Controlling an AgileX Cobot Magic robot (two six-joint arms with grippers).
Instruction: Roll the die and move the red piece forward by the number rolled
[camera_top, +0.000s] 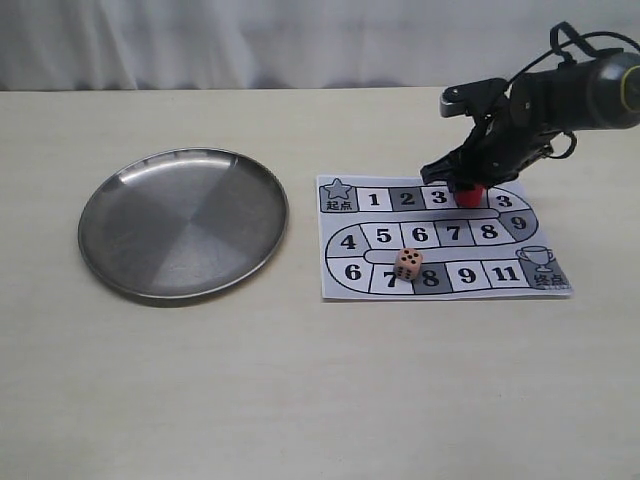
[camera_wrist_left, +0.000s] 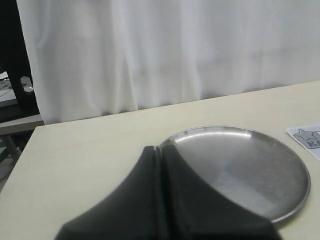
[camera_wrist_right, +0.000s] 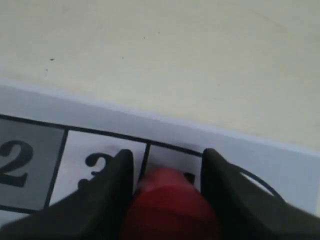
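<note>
The red piece (camera_top: 469, 195) stands on the top row of the paper game board (camera_top: 338, 283), on the square just right of the 3. My right gripper (camera_top: 466, 186) has come down over it. In the right wrist view the red piece (camera_wrist_right: 167, 200) fills the gap between the two black fingers of the right gripper (camera_wrist_right: 167, 154), which press on both its sides. The die (camera_top: 408, 263) rests on the board's bottom row, by square 7, well apart from the gripper. My left gripper (camera_wrist_left: 161, 149) is shut on nothing, high above the table.
A round steel plate (camera_top: 183, 222) lies left of the board on the pale table; the left wrist view shows the plate (camera_wrist_left: 250, 165) and the board's star corner (camera_wrist_left: 307, 137). A white curtain closes off the back.
</note>
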